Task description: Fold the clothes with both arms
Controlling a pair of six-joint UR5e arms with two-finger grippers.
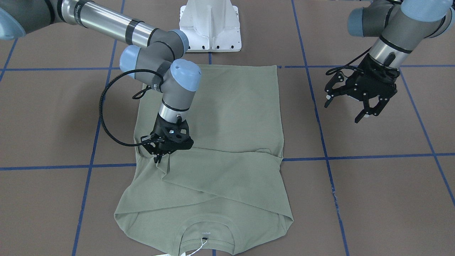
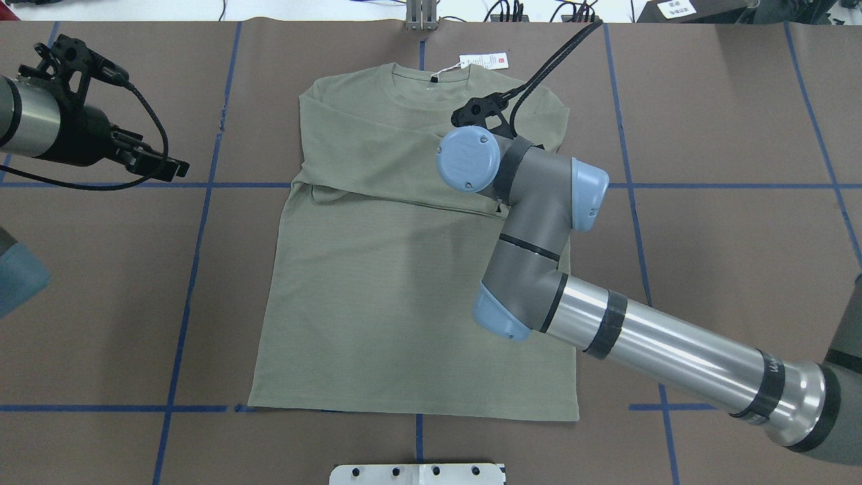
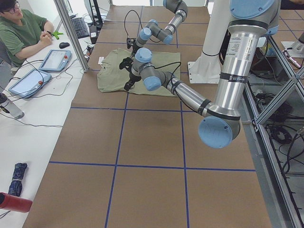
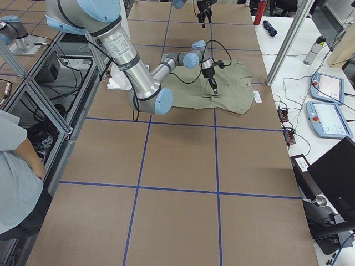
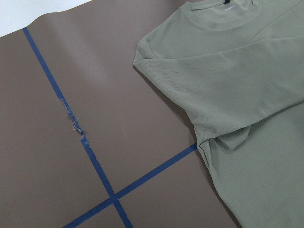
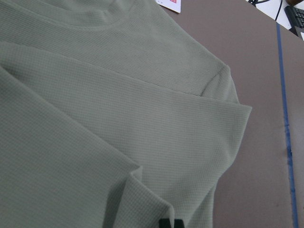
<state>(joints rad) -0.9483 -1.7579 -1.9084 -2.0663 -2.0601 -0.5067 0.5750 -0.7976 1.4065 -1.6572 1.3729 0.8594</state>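
The shirt (image 2: 404, 289) lies flat mid-table (image 2: 707, 256), sleeves folded across, with bare room on both sides. The right gripper (image 1: 159, 156) is clenched at the shirt's side fold; I cannot tell if cloth is inside. The left gripper (image 1: 343, 111) is spread over bare table, well apart. The white tag (image 2: 483, 61) has a red mark, its writing too small to read.

Hang tag (image 2: 482, 61) print illegibly small.

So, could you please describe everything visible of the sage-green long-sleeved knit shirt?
The sage-green long-sleeved knit shirt lies flat on the brown taped table, crew neck away from the robot. Both sleeves are folded across the chest. A white paper hang tag trails from the collar. The black right gripper touches the folded sleeve's edge; whether it pinches is unclear.
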